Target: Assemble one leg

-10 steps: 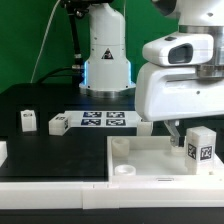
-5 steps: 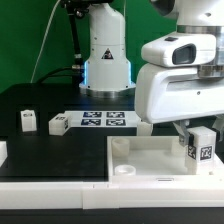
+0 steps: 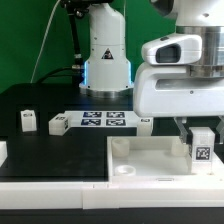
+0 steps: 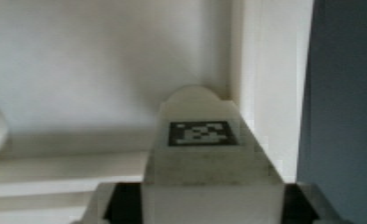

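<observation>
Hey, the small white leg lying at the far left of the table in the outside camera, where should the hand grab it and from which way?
Probably from straight above. That leg lies on its side and apart from its neighbour, so the hand, now shut on another leg, could close on its two flat side faces near the middle, keeping it level.

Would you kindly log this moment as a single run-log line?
phase: leg insertion | end effector: shut on leg | leg: upright, over the white square piece's corner at exterior view's right | loose legs on table: untouched
</observation>
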{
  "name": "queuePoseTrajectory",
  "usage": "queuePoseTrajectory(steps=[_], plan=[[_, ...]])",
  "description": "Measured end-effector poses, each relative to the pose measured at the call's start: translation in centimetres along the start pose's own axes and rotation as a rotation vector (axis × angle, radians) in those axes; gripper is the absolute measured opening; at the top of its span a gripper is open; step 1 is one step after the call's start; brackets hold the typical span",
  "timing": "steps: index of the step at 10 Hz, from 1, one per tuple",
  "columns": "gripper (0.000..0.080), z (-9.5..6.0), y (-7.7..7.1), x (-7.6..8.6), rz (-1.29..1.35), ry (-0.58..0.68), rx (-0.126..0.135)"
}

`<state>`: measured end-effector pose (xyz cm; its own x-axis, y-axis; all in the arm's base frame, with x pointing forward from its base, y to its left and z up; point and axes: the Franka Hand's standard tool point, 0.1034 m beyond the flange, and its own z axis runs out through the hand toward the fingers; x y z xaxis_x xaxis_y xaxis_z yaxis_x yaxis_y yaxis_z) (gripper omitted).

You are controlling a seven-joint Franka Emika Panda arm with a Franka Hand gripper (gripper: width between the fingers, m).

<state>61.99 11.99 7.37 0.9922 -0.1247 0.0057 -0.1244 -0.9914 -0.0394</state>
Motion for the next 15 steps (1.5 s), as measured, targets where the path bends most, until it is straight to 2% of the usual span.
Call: queuePoseTrajectory(steps=[1, 2, 5, 7, 8, 9, 10, 11, 15], plan=[[0.0291, 0.0, 0.4, 0.0, 0.147, -0.008, 0.008], [0.0291, 0.0, 0.9, 0.1, 0.246, -0.007, 0.002], [0.0301, -0.1, 2.3, 0.2, 0.547, 0.004, -0.026], [0.0305, -0.2, 3.2, 0.2, 0.617, 0.009, -0.051], [0.0418, -0.1, 3.0, 0.1, 0.639, 0.005, -0.044], [0.0418, -0.1, 3.0, 0.1, 0.635, 0.005, -0.044], [0.0572, -0.1, 3.0, 0.1, 0.635, 0.005, -0.044], [0.0632, -0.1, 3.0, 0.1, 0.635, 0.005, -0.044], [0.0649, -0.1, 3.0, 0.1, 0.635, 0.005, -0.044]])
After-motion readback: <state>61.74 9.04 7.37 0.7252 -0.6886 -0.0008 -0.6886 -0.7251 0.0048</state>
